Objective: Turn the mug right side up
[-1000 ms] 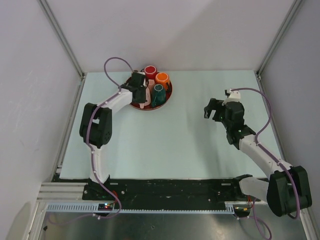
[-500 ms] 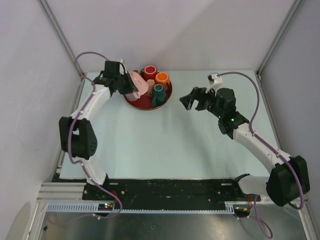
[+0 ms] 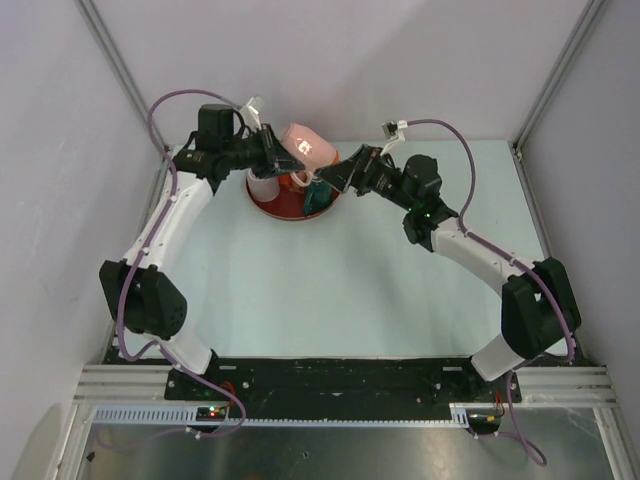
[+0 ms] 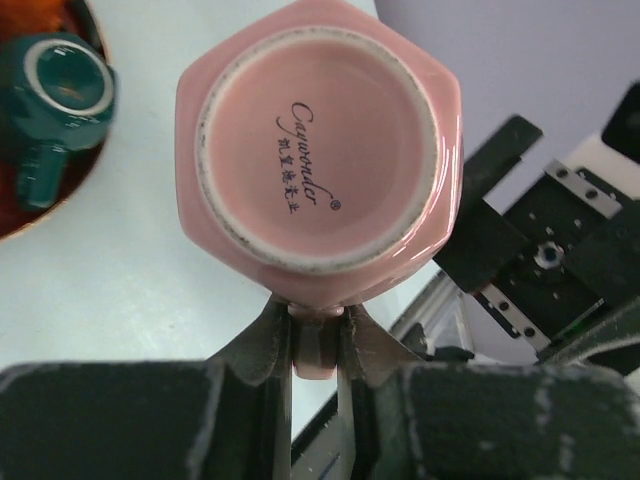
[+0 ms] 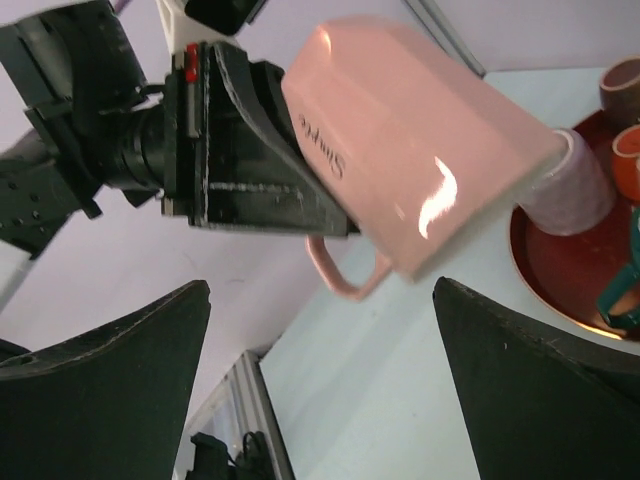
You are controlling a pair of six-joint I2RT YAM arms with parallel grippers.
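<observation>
- A pink mug (image 3: 303, 143) is held in the air above the far left part of the table (image 3: 350, 290), over the back edge of a round red tray (image 3: 290, 208).
- The left pincer (image 3: 272, 152) is closed tight on the mug's handle, one finger on each side of it; seen from that wrist, the handle sits low between the two fingers (image 4: 268, 345).
- The mug is tipped over on a slant. Its flat base, with printed writing on it, faces back toward the left wrist, and its mouth points away and down toward the tray.
- The right pincer (image 3: 340, 172) is just beside the mug on its right side. Its two dark fingers stand as wide apart as they go and hold nothing. From that wrist the mug fills the upper middle of the view, handle hanging underneath.
- On the tray stand a green mug (image 3: 318, 192), an orange mug (image 5: 625, 150) and a pale cup (image 5: 575, 185); the pale cup stands at the tray's left side.
- Both arms reach in from opposite sides toward the tray.
</observation>
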